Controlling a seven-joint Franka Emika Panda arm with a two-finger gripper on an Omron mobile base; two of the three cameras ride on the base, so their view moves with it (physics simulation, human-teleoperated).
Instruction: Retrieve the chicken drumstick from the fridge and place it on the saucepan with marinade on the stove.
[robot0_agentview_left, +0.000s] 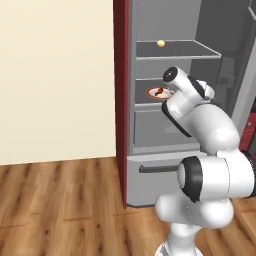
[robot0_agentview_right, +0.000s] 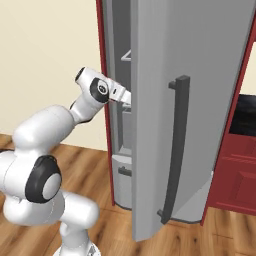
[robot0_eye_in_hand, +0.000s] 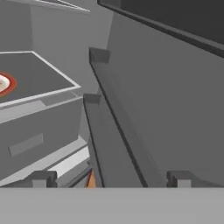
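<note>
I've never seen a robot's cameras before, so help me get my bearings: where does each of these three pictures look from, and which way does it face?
Left base view: behind the arm, on its left, facing into the open fridge; the white arm rises at lower right, and the chicken drumstick lies on a plate.
Right base view: behind on the right, facing the swung-open fridge door; the arm rises at lower left.
Hand view: on the hand, looking along the open fingers into the fridge, the plate's rim at left.
Shared: both base views show the same fridge and arm.
</note>
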